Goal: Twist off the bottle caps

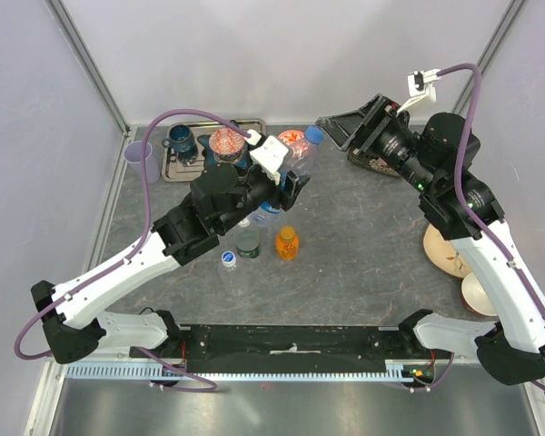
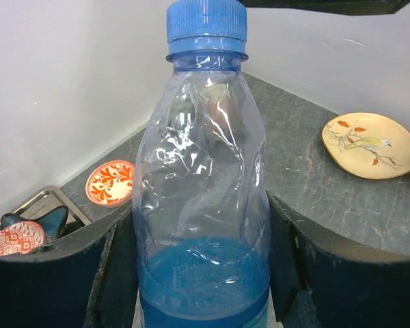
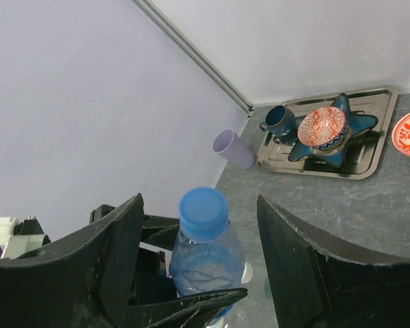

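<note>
My left gripper (image 1: pixel 291 186) is shut on the lower body of the blue bottle (image 1: pixel 300 160) and holds it tilted above the table. Its blue cap (image 1: pixel 314 134) is on. In the left wrist view the bottle (image 2: pixel 201 171) fills the gap between the fingers, with the cap (image 2: pixel 206 27) at the top. My right gripper (image 1: pixel 334 127) is open. In the right wrist view its fingers (image 3: pixel 116 246) flank the cap (image 3: pixel 203 212) without touching it. The orange bottle (image 1: pixel 287 242) and two clear bottles (image 1: pixel 247 241) (image 1: pixel 267 213) stand on the table below.
A metal tray (image 1: pixel 254 125) at the back holds a blue mug (image 1: pixel 179 141) and a red patterned bowl (image 1: pixel 227 143). A lilac cup (image 1: pixel 138 156) stands left of it. An orange-patterned saucer (image 1: pixel 291 138), a white-and-blue cap (image 1: pixel 228 260) and cream plates (image 1: pixel 447 250) lie around.
</note>
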Available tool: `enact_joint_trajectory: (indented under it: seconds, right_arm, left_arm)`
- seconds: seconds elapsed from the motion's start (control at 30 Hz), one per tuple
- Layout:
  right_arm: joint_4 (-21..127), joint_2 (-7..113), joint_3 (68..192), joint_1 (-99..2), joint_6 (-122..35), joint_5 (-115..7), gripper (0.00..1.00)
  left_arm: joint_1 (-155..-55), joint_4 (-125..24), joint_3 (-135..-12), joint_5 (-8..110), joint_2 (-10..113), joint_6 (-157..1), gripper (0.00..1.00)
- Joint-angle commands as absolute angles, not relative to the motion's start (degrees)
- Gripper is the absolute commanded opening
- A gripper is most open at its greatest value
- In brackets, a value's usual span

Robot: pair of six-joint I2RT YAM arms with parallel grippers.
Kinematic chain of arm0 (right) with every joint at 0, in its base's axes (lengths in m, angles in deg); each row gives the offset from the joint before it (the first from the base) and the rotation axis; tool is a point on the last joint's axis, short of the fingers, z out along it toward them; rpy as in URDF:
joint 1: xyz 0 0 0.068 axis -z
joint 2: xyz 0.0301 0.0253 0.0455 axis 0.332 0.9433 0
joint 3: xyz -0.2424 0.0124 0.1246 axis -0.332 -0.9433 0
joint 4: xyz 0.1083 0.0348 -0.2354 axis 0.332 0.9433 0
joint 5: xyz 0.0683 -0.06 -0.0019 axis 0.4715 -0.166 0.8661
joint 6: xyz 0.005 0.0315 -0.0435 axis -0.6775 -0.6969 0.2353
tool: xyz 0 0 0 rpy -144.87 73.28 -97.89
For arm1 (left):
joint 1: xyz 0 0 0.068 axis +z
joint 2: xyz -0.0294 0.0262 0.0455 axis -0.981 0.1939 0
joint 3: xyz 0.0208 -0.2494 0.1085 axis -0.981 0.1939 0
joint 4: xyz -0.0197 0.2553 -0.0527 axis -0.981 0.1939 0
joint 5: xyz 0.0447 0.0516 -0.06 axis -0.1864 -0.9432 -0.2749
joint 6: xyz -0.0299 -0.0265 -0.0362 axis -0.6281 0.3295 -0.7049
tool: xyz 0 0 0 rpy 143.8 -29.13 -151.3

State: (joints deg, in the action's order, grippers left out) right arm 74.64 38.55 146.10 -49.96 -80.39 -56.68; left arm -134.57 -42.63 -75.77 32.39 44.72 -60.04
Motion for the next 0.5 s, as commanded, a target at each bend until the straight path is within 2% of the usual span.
enact_joint_trajectory:
  seconds: [0.0, 0.47]
  right_arm:
    - [74.2, 39.3, 146.9, -52.0, -78.8, -57.2, 0.73]
    - [73.9, 41.6, 147.3, -54.2, -76.9, -59.4, 0.68]
  left_arm:
    - [-135.2, -47.2, -75.7, 29.1, 44.1, -57.6, 0.38]
    - [-135.4, -47.0, -74.9, 29.7, 43.2, -57.2, 0.37]
